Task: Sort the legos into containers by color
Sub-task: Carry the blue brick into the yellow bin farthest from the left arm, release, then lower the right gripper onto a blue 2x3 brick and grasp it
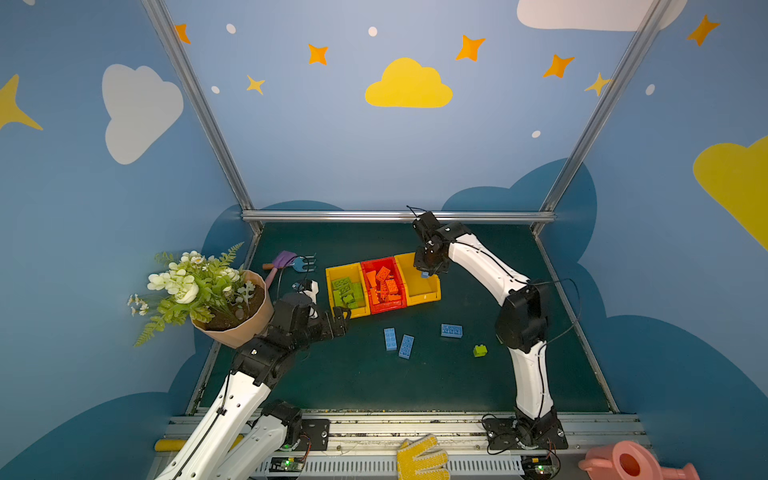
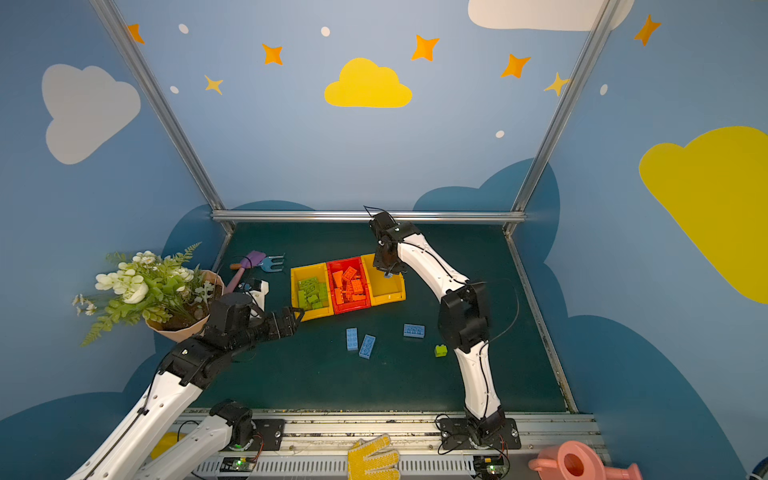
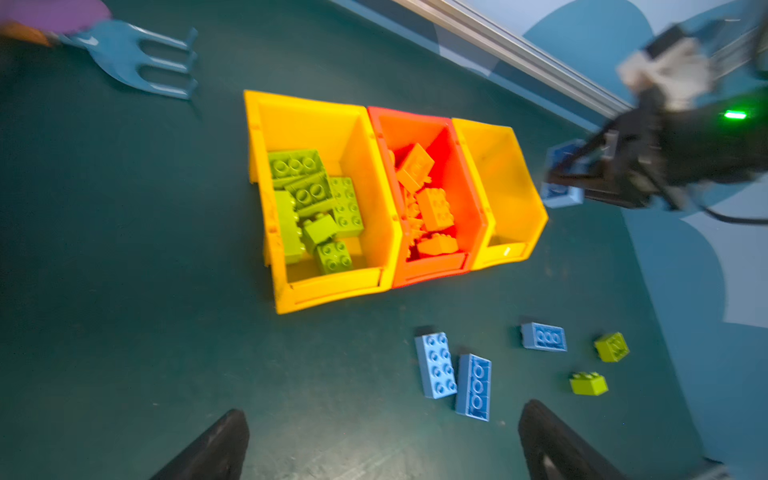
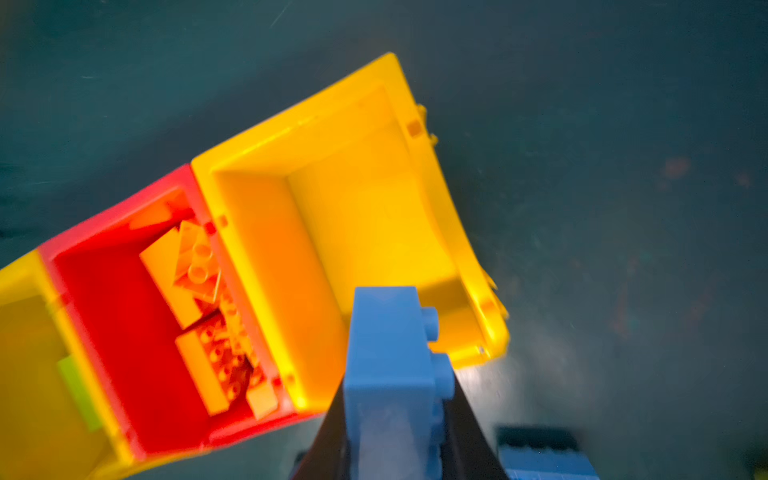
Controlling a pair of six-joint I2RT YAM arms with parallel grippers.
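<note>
Three joined containers stand mid-mat in both top views. The left yellow one (image 1: 353,312) holds green legos (image 3: 309,195), the red one (image 1: 388,306) orange legos (image 3: 432,208), and the right yellow one (image 4: 361,199) is bare inside. My right gripper (image 1: 425,273) hangs over that bare bin, shut on a light blue lego (image 4: 386,353). My left gripper (image 3: 384,411) stands open and empty by the left bin's front corner (image 2: 297,318). Loose on the mat lie three blue legos (image 1: 390,338) (image 1: 406,346) (image 1: 451,331) and two green ones (image 3: 611,347) (image 3: 589,383).
A tan flower pot (image 1: 245,320) leans at the left edge behind my left arm. A purple shovel (image 1: 284,259) and a blue fork (image 1: 305,262) lie at the back left. A yellow glove (image 1: 422,457) and a pink watering can (image 1: 631,461) sit off the front rail.
</note>
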